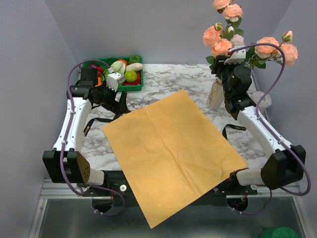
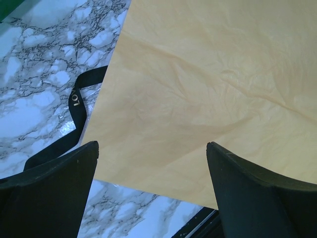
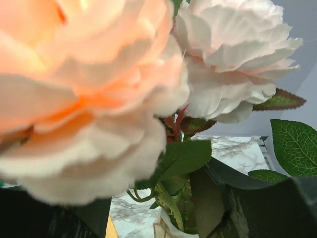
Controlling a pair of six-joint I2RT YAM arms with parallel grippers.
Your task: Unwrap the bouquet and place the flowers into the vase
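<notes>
Above the vase (image 1: 215, 95), our right hand (image 3: 153, 218) parted around the flowers (image 1: 221, 47), our left hand (image 2: 152, 147) wide open, empty, over the paper (image 2: 208, 74)

Paper sheet (image 1: 173, 153) flat on desk (image 1: 188, 79), centre; near corner hangs over front edge. Ribbon (image 1: 96, 121) under sheet, ends out at L + R sides. Tray (image 1: 140, 85) at far-L corner, veg (image 1: 131, 76) in it. Vase (image 1: 216, 94) far R, just R of sheet's far corner; flowers (image 1: 223, 42) in it, upright. Pot (image 1: 262, 100) R of vase, apart.
</notes>
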